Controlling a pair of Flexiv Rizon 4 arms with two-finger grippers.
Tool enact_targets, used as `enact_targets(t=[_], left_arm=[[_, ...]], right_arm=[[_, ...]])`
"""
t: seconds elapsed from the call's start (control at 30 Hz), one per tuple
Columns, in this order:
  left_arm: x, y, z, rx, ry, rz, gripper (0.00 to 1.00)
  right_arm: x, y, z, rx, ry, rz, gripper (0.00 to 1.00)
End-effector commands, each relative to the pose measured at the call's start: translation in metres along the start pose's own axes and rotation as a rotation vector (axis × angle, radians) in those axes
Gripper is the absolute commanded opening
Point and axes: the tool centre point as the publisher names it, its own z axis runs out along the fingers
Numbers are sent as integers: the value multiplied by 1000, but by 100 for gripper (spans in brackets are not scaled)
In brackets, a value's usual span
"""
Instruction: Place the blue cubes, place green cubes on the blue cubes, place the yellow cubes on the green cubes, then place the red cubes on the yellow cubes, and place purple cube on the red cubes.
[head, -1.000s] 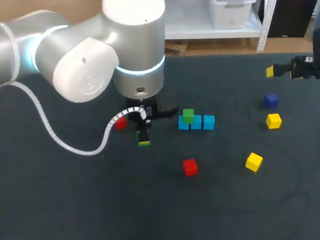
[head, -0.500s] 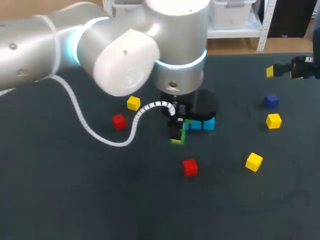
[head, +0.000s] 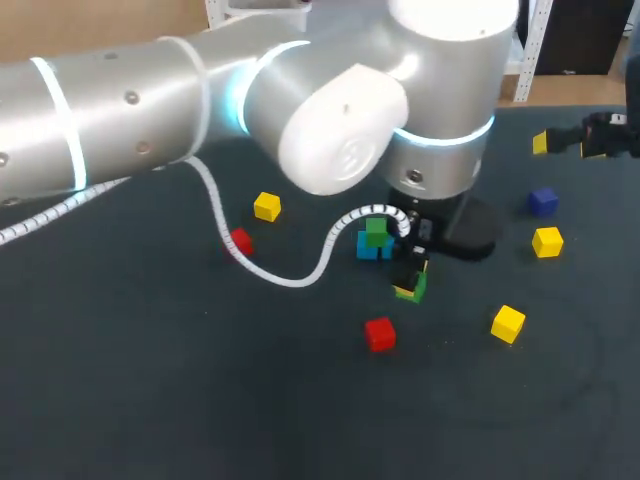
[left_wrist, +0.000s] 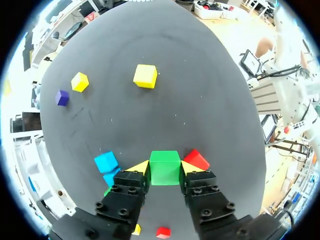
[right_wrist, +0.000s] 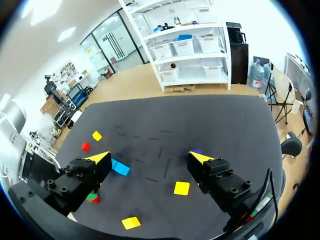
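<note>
Head view: the left fingers (head: 406, 272) clamp a green cube (head: 411, 290) just right of the blue cubes (head: 371, 248), with bare bench (head: 200, 400) between it and a red cube (head: 379, 333); the right fingers (head: 598, 138) hang near the bench's far right edge. Left wrist view: both tips press the green cube. Right wrist view: the fingers stand apart

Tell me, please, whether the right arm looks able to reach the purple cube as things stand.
Probably yes: the right gripper hangs open and empty near the purple cube, with only bare table between them.
</note>
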Motion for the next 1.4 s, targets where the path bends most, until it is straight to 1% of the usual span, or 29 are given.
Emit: enact_targets(t=[0.03, 0.1, 0.3, 0.5, 0.53, 0.57, 0.6, 0.73, 0.8, 0.83, 0.87, 1.03, 1.1, 1.23, 1.33, 1.4], left_arm=[[-7, 8, 7, 61, 15, 9, 0], [-6, 7, 11, 70, 17, 7, 10], [-4, 4, 13, 83, 17, -4, 7], [-4, 0, 16, 92, 13, 0, 11], [-4, -1, 16, 93, 4, 7, 13], [-4, -3, 16, 104, -3, 7, 20], [-5, -4, 16, 104, -4, 8, 25], [-5, -5, 18, 105, -1, 12, 35], [-6, -5, 19, 107, -3, 14, 47], [-6, -5, 19, 108, -5, 15, 82], [-6, -5, 19, 111, -12, 15, 100], [-4, -5, 15, 112, -29, 3, 100], [-2, -4, 11, 104, -44, -13, 100], [5, -1, 3, 73, -48, -41, 100], [20, -1, -14, 18, -62, -94, 100], [36, 0, -24, -25, -73, -155, 100]], right_arm=[[0, -1, 1, -3, -1, -1, 100], [0, -1, 1, -3, -1, -1, 100], [0, -1, 1, -3, -1, -1, 100], [0, -1, 1, -3, -1, -1, 100], [0, -1, 1, -3, -1, -1, 100], [0, -1, 1, -3, -1, -1, 100], [0, -1, 1, -3, -1, -1, 100], [0, -1, 1, -3, -1, -1, 100], [0, -1, 1, -3, -1, -1, 100], [0, -1, 1, -3, -1, -1, 100], [0, -1, 1, -3, -1, -1, 100], [0, -1, 1, -3, -1, -1, 100], [0, -1, 1, -3, -1, -1, 100], [0, -1, 1, -3, -1, -1, 100], [0, -1, 1, -3, -1, -1, 100], [0, -1, 1, -3, -1, -1, 100]])
